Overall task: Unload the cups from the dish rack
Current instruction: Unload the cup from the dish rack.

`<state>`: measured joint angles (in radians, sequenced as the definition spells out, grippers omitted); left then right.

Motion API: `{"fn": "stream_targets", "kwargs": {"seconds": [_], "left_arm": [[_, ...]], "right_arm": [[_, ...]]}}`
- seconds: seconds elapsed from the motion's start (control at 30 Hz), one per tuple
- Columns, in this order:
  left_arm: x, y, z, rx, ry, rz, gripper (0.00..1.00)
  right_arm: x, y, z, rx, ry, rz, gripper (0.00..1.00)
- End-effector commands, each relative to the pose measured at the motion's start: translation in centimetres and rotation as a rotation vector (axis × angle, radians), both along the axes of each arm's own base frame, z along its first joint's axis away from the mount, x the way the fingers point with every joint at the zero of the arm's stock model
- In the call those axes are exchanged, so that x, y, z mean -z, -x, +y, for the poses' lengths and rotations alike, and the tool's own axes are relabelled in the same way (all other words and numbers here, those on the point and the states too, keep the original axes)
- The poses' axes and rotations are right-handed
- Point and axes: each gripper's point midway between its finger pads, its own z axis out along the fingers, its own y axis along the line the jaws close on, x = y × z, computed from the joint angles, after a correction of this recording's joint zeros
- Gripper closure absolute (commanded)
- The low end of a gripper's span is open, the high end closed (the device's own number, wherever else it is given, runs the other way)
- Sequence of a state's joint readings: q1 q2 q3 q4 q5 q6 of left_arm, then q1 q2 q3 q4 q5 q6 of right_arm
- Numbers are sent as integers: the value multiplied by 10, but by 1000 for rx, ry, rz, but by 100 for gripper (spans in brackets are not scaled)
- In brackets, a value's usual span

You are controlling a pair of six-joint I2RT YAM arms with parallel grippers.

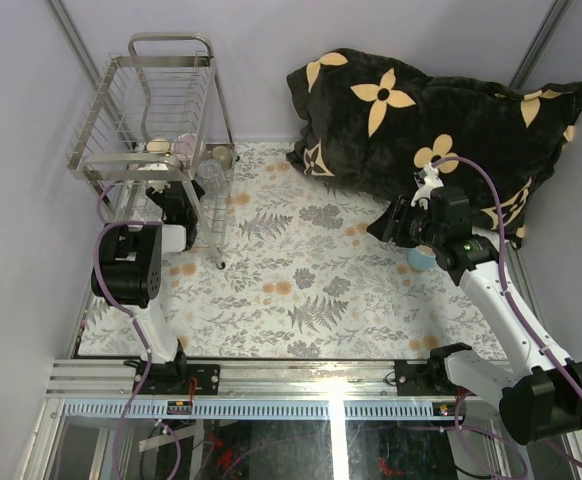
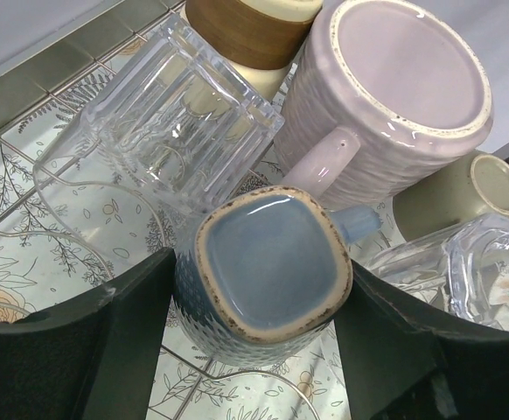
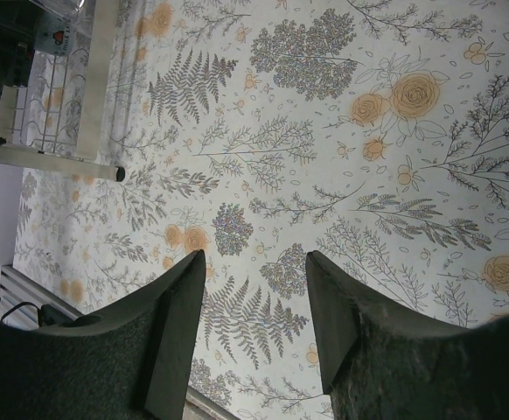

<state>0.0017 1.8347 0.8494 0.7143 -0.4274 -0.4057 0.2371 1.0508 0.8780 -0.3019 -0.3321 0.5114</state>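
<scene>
The dish rack (image 1: pixel 111 120) stands at the back left on the flowered cloth. My left gripper (image 2: pixel 261 262) reaches into it and is shut on a light blue mug (image 2: pixel 268 271), which lies upside down with a finger against each side. Behind it are a pale lilac-pink mug (image 2: pixel 394 96), a clear glass (image 2: pixel 167 122) on its side and a cream-and-brown cup (image 2: pixel 246 26). A beige cup (image 2: pixel 464 197) and another glass (image 2: pixel 473 271) lie to the right. My right gripper (image 3: pixel 254 262) hangs open over the cloth with nothing between its fingers.
A big dark pillow (image 1: pixel 421 130) with cream flowers fills the back right. A small blue cup (image 1: pixel 419 260) stands on the cloth under the right arm (image 1: pixel 491 280). One rack leg (image 3: pixel 62 153) shows in the right wrist view.
</scene>
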Motion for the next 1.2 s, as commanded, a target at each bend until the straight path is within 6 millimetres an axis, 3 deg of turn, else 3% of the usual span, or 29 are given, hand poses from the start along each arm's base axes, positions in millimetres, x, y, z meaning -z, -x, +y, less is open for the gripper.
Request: {"fn": "stream_targets", "kwargs": {"seconds": [0.0,0.17,0.23,0.6,1.17], "left_arm": [[14,1,7,-7,-19,55,55],[10,5,7,-4,-30,51,91],[8,6,7,-4,-31,51,100],[-15,31,7,-13,-12,-18,100],[-43,39,8,-29,-2,-18,100]], "right_arm": [[-12,-6,4,-13,-3,-54,43],[-13,-6,4,-14,-3,-58,43],[-15,-6,4,-15,-5,-65,43],[-17,-7,8,-26,-23,-61,43],[-27,-9,10,-46,-26,-64,43]]}}
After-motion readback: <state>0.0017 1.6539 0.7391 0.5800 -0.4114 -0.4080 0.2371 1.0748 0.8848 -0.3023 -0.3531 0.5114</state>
